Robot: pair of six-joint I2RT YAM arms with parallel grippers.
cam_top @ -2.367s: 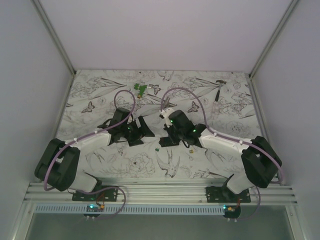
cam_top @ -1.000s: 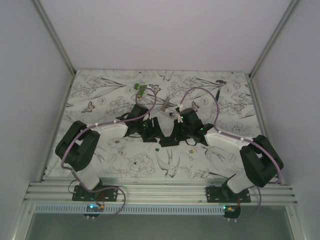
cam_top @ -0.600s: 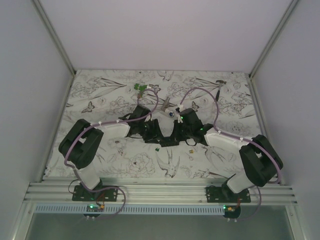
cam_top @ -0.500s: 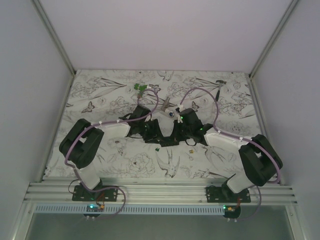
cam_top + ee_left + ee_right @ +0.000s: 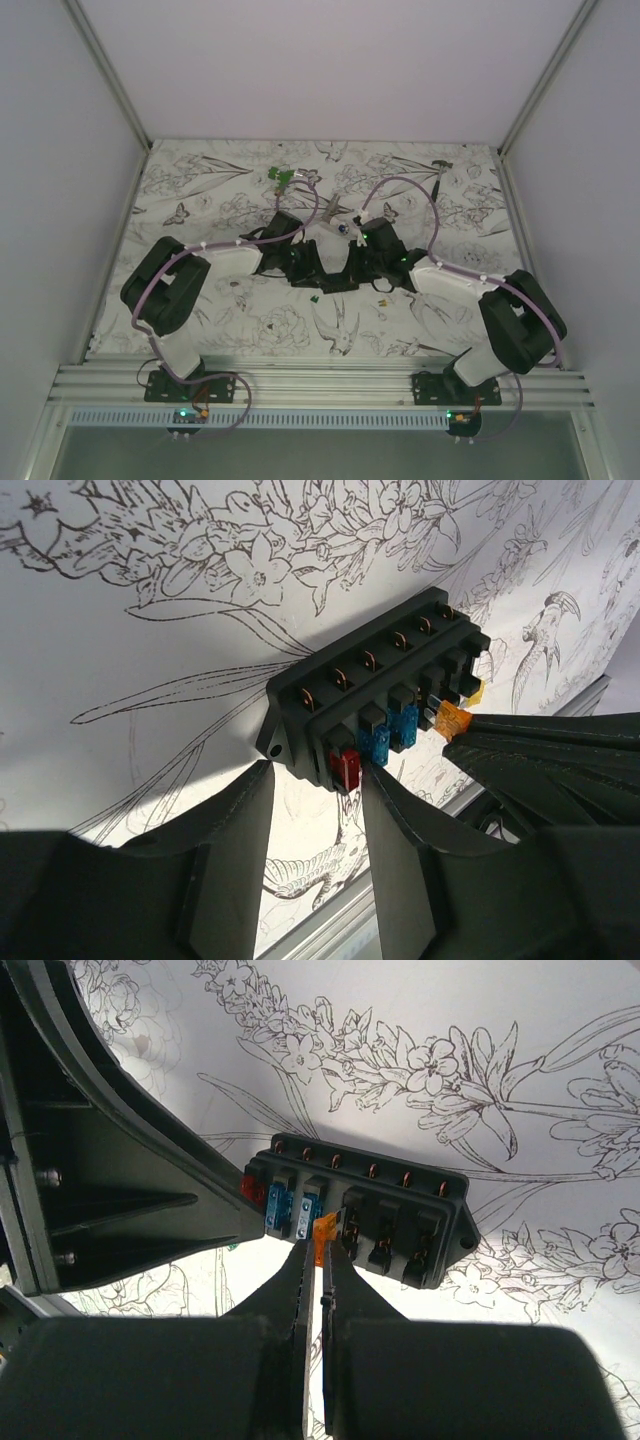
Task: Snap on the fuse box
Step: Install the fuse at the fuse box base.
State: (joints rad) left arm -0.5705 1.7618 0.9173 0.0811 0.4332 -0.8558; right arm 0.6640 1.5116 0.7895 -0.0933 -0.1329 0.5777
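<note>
The fuse box [image 5: 380,695] is a black block with a red fuse, two blue fuses and several open slots; it also shows in the right wrist view [image 5: 400,1210]. My left gripper [image 5: 318,772] is part open at its end by the red fuse, one finger on each side. My right gripper [image 5: 321,1252] is shut on a small orange fuse [image 5: 323,1228], whose tip is at a slot next to the blue fuses. In the top view the two grippers [image 5: 318,262] [image 5: 347,266] meet at the table's middle and partly hide the box.
A green clip-like piece [image 5: 281,177] lies at the back. A grey metal tool [image 5: 331,207] lies behind the grippers and a small hammer-like tool [image 5: 438,172] at the back right. Tiny loose bits [image 5: 313,297] [image 5: 383,300] lie in front of the grippers.
My left arm has swung right and its gripper has come up against the right one. The right gripper has barely shifted. Over the last half second almost nothing moves.
</note>
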